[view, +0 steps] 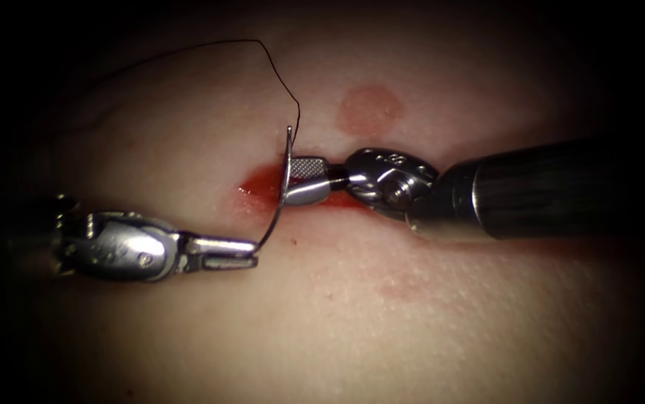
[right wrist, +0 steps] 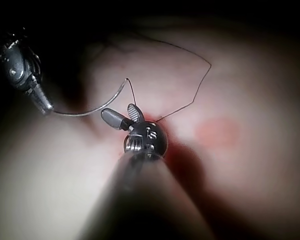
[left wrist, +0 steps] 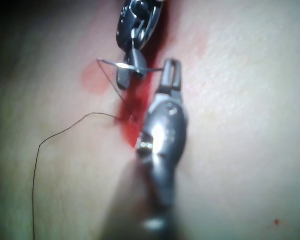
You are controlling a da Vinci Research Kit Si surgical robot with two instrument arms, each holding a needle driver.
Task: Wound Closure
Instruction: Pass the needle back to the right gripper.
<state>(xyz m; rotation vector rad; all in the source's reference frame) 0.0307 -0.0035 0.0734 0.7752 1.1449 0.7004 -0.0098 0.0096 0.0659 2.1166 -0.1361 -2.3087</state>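
Pink tissue (view: pixel 442 314) with red fluid (view: pixel 259 187) in its cut is lying under both tools. Left end effector (view: pixel 251 253) is pinching the needle (view: pixel 281 191) by its tip end, clear of the tissue. Right end effector (view: pixel 300 182) is sitting open and empty near the needle's middle, with thread (view: pixel 210 46) trailing from the needle's top end.

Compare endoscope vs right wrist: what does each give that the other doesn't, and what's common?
Endoscope: red fluid pooled beside the right end effector, with the needle seeming to cross its jaws. Right wrist: those jaws are open and empty, and the needle arcs past them, apparently out of the tissue. Both: left end effector shut on the needle near its point, with thread trailing from the other end.
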